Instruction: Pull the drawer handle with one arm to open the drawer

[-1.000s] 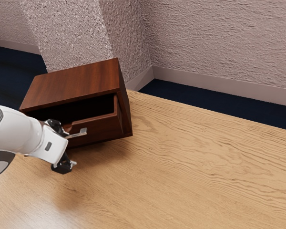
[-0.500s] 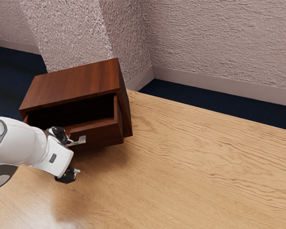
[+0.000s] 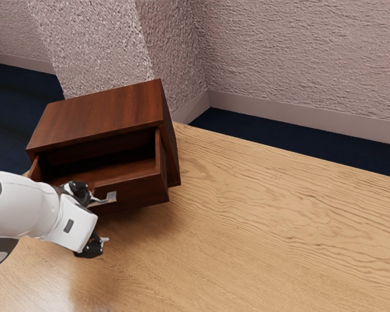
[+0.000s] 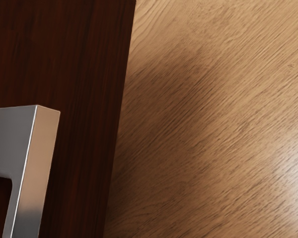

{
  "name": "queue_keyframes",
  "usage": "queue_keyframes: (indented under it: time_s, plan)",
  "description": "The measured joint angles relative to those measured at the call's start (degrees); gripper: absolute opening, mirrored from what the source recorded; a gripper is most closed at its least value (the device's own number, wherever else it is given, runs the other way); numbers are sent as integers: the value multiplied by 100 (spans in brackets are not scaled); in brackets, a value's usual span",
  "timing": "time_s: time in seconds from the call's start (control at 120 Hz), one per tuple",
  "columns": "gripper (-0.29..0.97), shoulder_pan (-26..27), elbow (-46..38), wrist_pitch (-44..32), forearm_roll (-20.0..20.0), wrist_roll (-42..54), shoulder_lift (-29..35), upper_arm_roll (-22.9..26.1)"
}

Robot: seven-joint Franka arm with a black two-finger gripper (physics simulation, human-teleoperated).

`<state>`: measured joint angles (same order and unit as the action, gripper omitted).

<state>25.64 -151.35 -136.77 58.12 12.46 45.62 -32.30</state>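
1. Pulled the drawer (image 3: 133,185) further out of the cabinet (image 3: 97,114) than a second ago, toward the exterior view's lower left.
2. Keeps the pincer (image 3: 90,198) at the silver handle (image 3: 106,196); cannot tell whether clenched or released.
3. Leaves the drawer partly open, with the cabinet standing on the table (image 3: 260,221).
4. Shows, from the wrist, the handle's end against the dark drawer front.

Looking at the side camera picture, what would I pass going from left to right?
White robot arm → silver handle → bare wooden table. The cabinet and its open drawer overlap the arm and handle, so they are left out.
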Motion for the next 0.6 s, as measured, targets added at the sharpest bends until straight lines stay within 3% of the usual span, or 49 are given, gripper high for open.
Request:
queue_keyframes:
  time_s: [0.167,0.208,0.275,0.35,0.5,0.6]
  plan:
    - [53,-212,-34,-41,-122,-69,-2,353]
    - [46,-450,-33,-39,-237,-73,79,744]
    - [54,-800,-18,-21,-493,-46,245,1345]
    - [59,-943,-13,60,-755,-13,354,1617]
    - [64,-938,237,1209,-2361,-85,711,1947]
    - [66,-784,1152,2322,-3503,-232,506,2435]
